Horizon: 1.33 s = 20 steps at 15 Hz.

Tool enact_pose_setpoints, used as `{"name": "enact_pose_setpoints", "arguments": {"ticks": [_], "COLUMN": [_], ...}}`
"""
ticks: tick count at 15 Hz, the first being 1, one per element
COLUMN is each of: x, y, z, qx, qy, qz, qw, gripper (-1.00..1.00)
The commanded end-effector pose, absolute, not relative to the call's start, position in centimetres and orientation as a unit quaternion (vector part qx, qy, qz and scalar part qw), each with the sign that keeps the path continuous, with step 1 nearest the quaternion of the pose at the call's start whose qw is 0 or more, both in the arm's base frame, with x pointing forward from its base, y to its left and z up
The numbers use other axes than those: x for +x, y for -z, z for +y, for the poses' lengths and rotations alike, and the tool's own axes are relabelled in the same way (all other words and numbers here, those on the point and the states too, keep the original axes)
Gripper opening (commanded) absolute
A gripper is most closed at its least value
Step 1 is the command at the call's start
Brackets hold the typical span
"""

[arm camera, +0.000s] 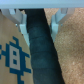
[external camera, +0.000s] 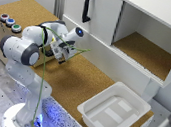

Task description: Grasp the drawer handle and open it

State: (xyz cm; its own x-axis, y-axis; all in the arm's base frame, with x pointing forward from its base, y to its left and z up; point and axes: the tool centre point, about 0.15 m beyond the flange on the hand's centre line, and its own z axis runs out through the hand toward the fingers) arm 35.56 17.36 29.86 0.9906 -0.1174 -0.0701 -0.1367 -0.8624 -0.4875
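We see the pincer [arm camera: 39, 17] released in the wrist view, its two pale fingers [arm camera: 18, 16] standing apart with nothing between them, over a dark band that runs between a cork surface and a brown panel bearing a blue pattern [arm camera: 15, 57]. In the exterior view the pincer [external camera: 62, 54] hangs low over the cork tabletop [external camera: 80, 83], just in front of the white cabinet [external camera: 98, 20], and a thin green cable [external camera: 43, 78] trails along the white arm [external camera: 24, 48]. The black handle [external camera: 86, 8] sits upright on the closed white front above and towards the exterior view's right of the pincer, apart from it; we see no contact between them. Further towards the exterior view's right the cabinet shows an open compartment [external camera: 145, 50] with a cork floor. A white tray [external camera: 114, 111] rests on the tabletop near its edge, well apart from the pincer. On the exterior view's left, a box [external camera: 1, 33] carries three coloured buttons [external camera: 10, 22].
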Motion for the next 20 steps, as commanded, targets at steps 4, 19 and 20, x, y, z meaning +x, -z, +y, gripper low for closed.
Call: {"name": "enact_pose_setpoints", "arguments": {"ticks": [4,19,20], "x": [37.8,38.4,38.3], "y": [-29.8,-35.5,-35.3], "z": [15.4,14.5,13.9], "qx": [-0.972,-0.985,-0.985], "qy": [0.001,0.096,0.094], "qz": [0.008,-0.141,-0.138], "qw": [0.237,-0.020,-0.032], "gripper": [1.00,1.00,1.00]}}
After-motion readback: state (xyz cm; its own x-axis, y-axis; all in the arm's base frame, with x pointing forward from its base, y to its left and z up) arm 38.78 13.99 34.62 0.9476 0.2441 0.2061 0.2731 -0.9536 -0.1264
